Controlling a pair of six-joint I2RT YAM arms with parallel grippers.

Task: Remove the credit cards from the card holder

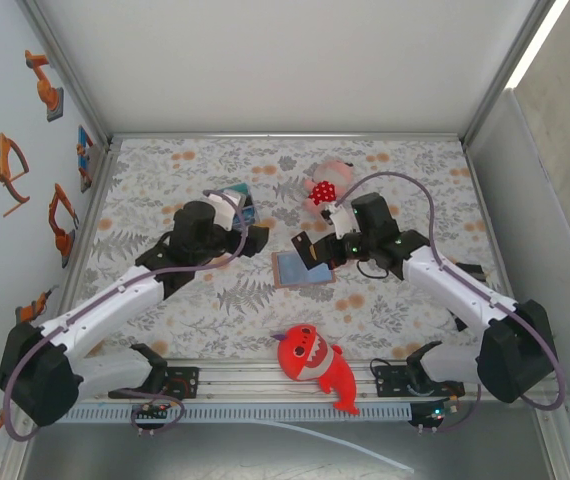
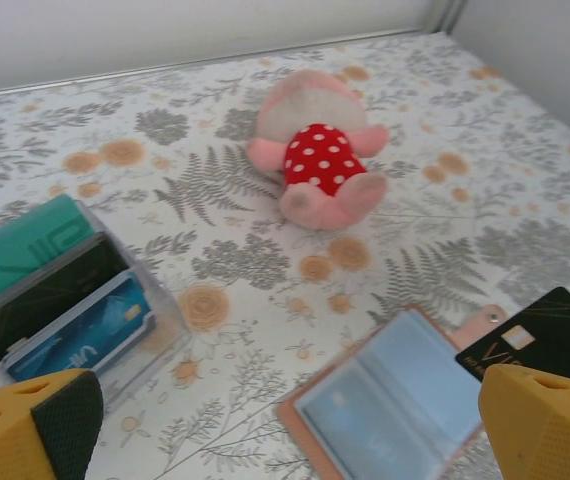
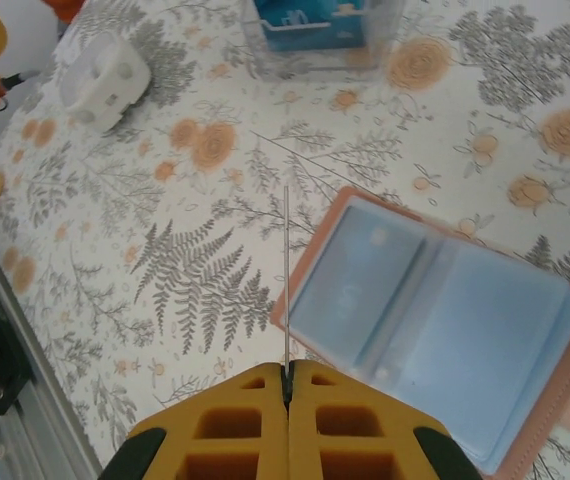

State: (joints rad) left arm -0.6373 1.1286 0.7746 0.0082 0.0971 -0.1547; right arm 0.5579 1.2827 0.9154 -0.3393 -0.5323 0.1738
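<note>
**Desk:** Any writing legible?

**Operator:** "VIP" on the teal card [image 2: 20, 265] and on the blue card [image 2: 80, 345], both standing in the clear rack [image 2: 165, 330]. The gold lettering on the black card [image 2: 550, 330] looks the same, though part of it is hidden.

**Desk:** And your arms?

**Operator:** Both reach in from the near edge. My right gripper [image 3: 286, 375], fingers pressed together, pinches the black card over the card holder [image 3: 445, 330]. The card holder lies open at mid-table, blue-grey inside up. My left gripper [image 2: 287, 425] hangs spread wide and empty near the rack.
</note>
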